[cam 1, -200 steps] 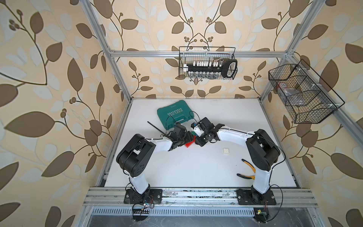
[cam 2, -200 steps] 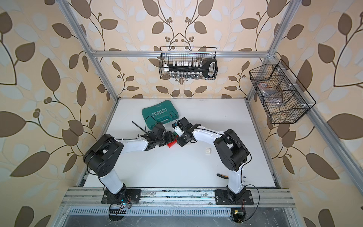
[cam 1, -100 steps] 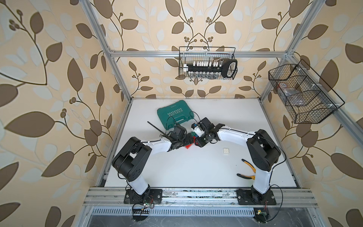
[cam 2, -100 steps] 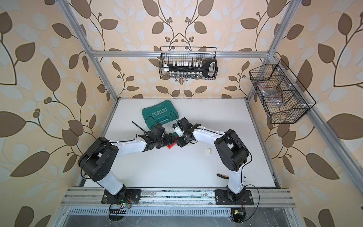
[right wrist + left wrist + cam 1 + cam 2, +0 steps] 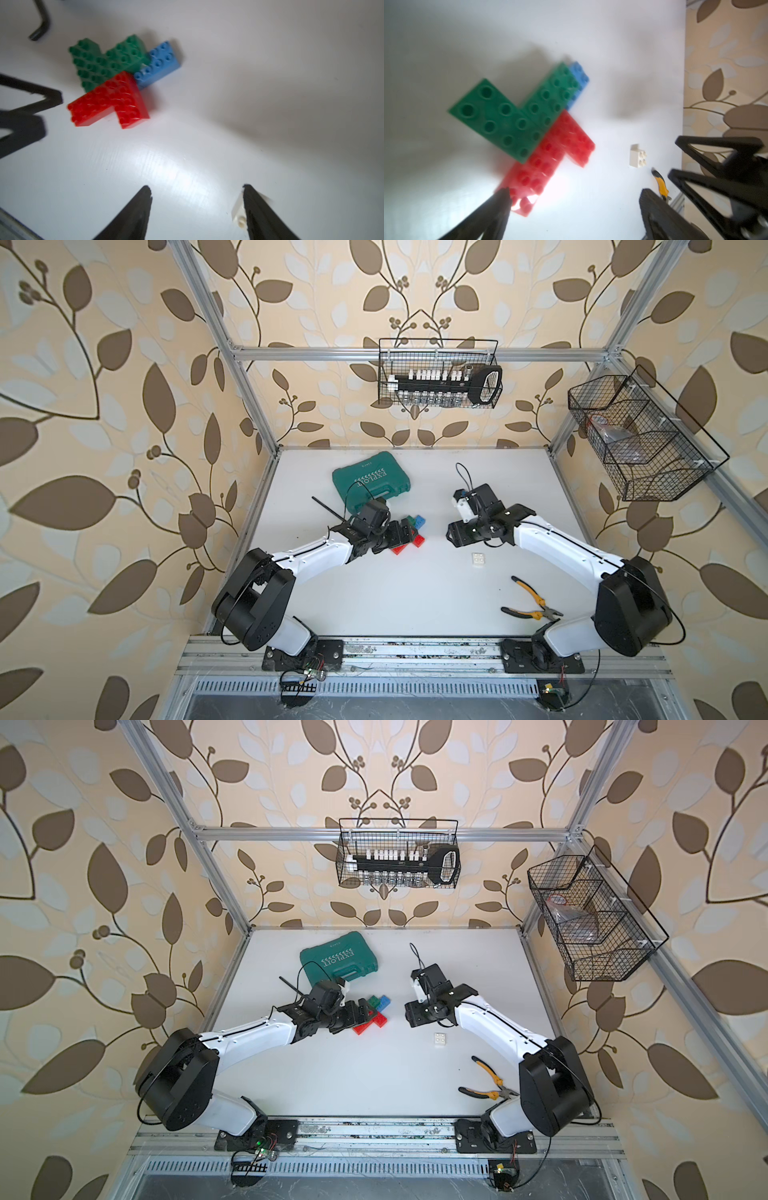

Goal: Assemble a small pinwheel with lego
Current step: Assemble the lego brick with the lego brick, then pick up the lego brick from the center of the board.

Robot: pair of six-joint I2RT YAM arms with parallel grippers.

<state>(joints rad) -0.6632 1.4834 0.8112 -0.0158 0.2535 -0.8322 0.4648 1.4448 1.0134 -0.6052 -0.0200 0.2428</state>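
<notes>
As the pinwheel (image 5: 413,536) lies left of the table's (image 5: 374,597) centre, left gripper (image 5: 574,194) spread wide at its red arm, right gripper (image 5: 196,187) spread empty, loose white brick (image 5: 478,560) near it.

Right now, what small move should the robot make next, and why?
Probably shift the right gripper over the white brick and close on it. Its jaws stand open and empty, the brick lies loose beside them, and the pinwheel shows no white centre yet.
</notes>
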